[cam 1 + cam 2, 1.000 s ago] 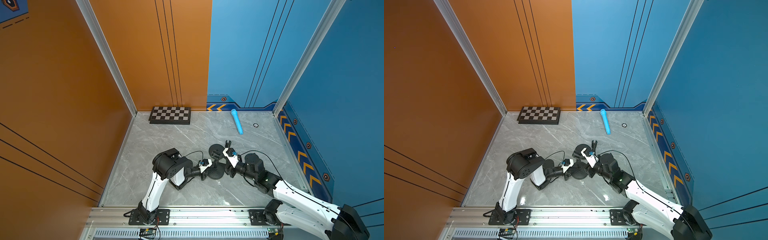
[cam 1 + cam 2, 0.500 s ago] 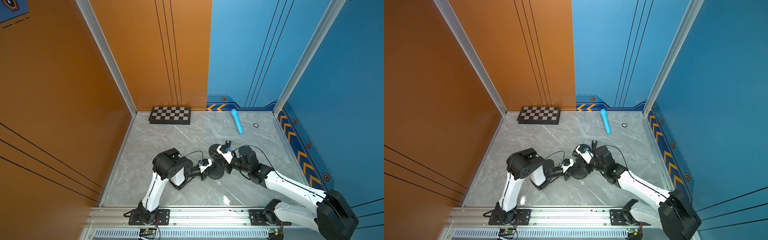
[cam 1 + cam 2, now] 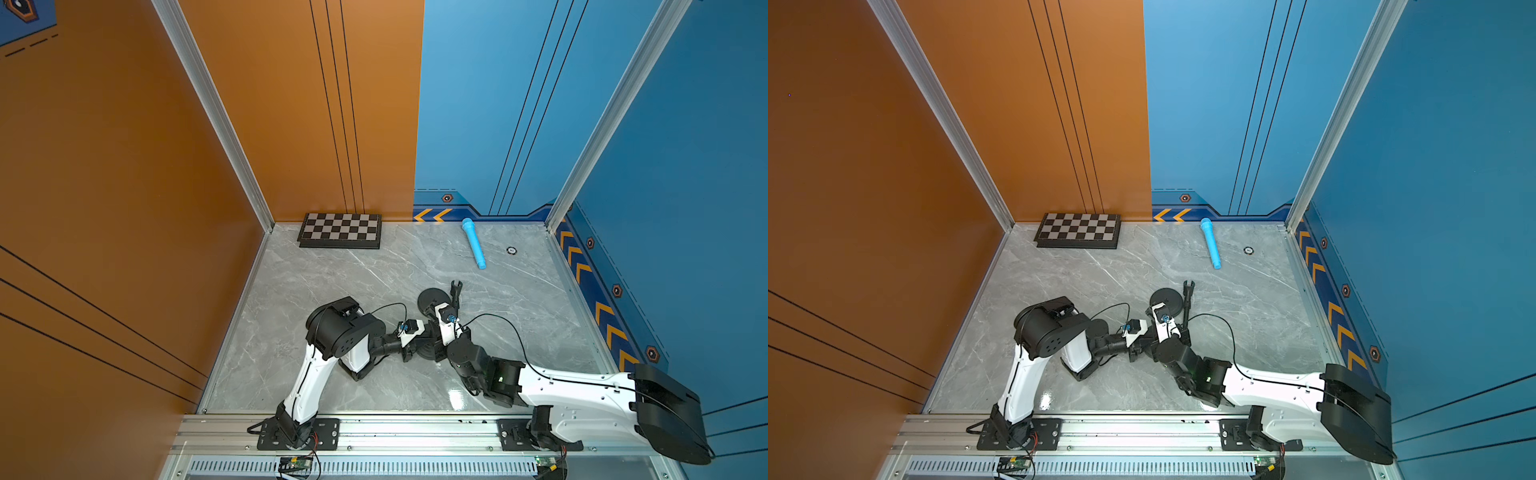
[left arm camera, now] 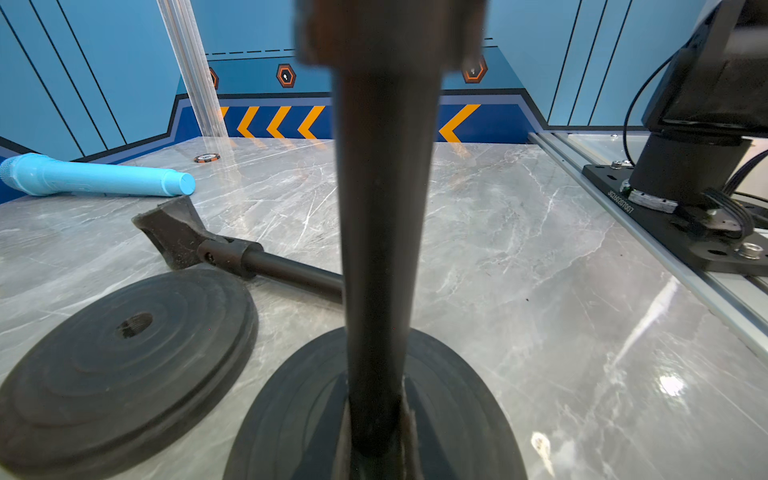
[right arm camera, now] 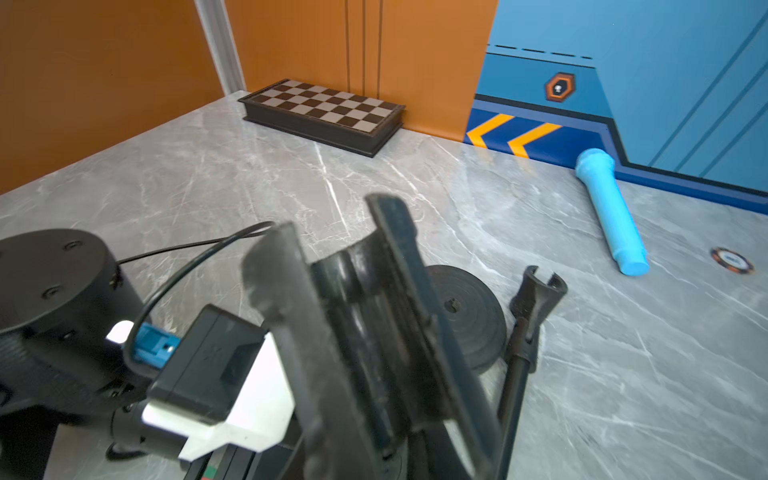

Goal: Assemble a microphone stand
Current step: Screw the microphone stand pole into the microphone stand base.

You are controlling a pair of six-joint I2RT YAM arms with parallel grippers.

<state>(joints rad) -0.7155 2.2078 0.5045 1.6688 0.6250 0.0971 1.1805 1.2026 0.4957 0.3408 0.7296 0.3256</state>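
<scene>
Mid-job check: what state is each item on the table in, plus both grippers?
upright pole: standing on its base
pole's base: flat, under the pole
spare base: flat, hole empty
second pole: lying down, clip empty
blue microphone: lying down, unmounted
chessboard: closed
left gripper: jaws shut on upright pole
right gripper: jaws shut on upright pole

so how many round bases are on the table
2. The bare base, hole empty, lies beside the loose rod; the second base has the upright rod standing in it. No others seem hidden.
</scene>
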